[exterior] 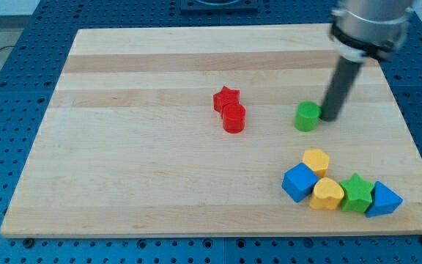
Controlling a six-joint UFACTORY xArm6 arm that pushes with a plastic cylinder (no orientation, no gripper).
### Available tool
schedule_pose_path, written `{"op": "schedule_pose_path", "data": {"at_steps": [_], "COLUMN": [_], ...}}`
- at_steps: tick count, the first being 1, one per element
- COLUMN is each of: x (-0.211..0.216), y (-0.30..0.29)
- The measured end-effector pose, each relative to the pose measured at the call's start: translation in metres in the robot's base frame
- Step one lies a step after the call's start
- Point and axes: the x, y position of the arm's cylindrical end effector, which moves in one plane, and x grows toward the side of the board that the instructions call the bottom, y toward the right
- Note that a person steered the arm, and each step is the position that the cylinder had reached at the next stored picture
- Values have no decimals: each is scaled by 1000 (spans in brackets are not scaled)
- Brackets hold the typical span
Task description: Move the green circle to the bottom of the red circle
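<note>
The green circle [307, 116] stands on the wooden board, right of centre. The red circle [234, 118] stands near the board's middle, touching a red star [226, 98] just above it. My tip [330, 116] is right beside the green circle, at its right side, touching or nearly touching it. The green circle is about a hundred pixels to the right of the red circle, at about the same height in the view.
A cluster lies at the bottom right: a yellow hexagon [316, 161], a blue cube [300, 182], a yellow heart [327, 194], a green star [356, 193] and a blue triangle [383, 199]. The board's [123, 147] right edge is close behind the rod.
</note>
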Motion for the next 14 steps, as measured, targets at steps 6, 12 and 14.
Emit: {"op": "schedule_pose_path", "data": {"at_steps": [6,12,14], "x": [2,43,48], "y": [-61,-3,-77]}}
